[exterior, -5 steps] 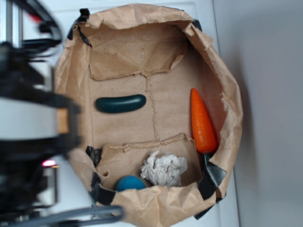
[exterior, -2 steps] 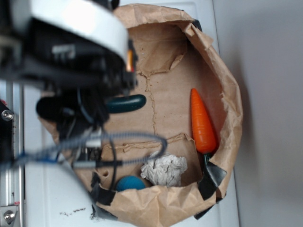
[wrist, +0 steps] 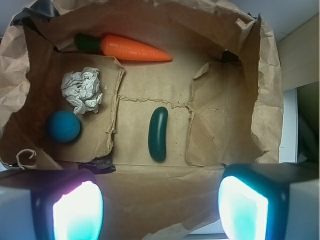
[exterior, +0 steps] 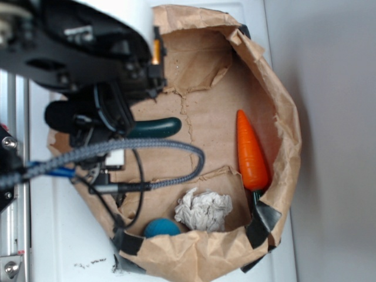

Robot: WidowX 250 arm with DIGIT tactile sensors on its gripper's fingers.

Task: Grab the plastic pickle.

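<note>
Arm moved over bag | plastic pickle (wrist: 158,134) lengthwise toward wrist camera | jaws wide apart, empty

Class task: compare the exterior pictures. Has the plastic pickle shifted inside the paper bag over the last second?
No. The plastic pickle lies at the same spot, just left of the bag's centre crease; only the robot arm has swung over its left end.

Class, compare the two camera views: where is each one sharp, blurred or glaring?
Exterior view: the paper bag, carrot and crumpled paper are fairly sharp; the near arm is a dark, soft mass hiding the left end of the plastic pickle. Wrist view: the pickle and ball are crisp, while the gripper pads glare, blown-out and unfocused.
</note>
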